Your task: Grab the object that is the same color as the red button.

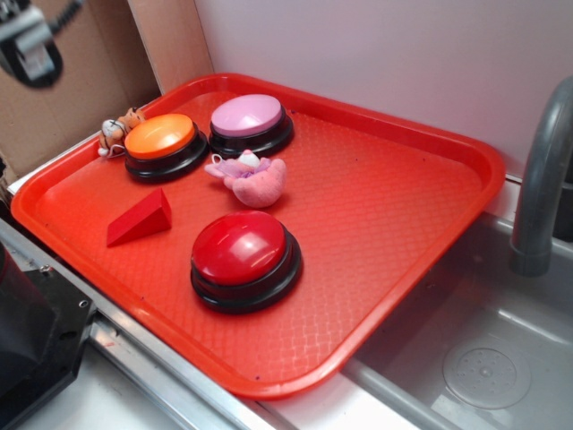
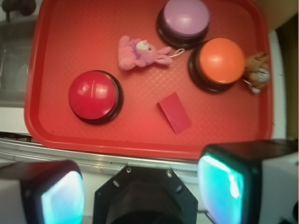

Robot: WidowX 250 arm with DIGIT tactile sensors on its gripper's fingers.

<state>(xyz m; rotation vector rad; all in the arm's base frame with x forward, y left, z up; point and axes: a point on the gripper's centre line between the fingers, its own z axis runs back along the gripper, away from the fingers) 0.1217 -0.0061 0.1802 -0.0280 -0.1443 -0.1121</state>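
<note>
Near the tray's [image 1: 466, 148] front-left edge lies the wedge [image 1: 140, 218], apart from the red button [image 1: 243, 255], so we have clear access. Our gripper [image 2: 140, 191] hangs high above, spread wide, holding nothing.

- A toy kitchen set up as a robot test bench: a grey sink basin [image 1: 488, 358] with a grey faucet [image 1: 542, 179].
- A red tray [image 1: 394, 224] beside the sink.
- Cardboard backing [image 1: 81, 98] behind, plain white wall [image 1: 376, 54].
</note>
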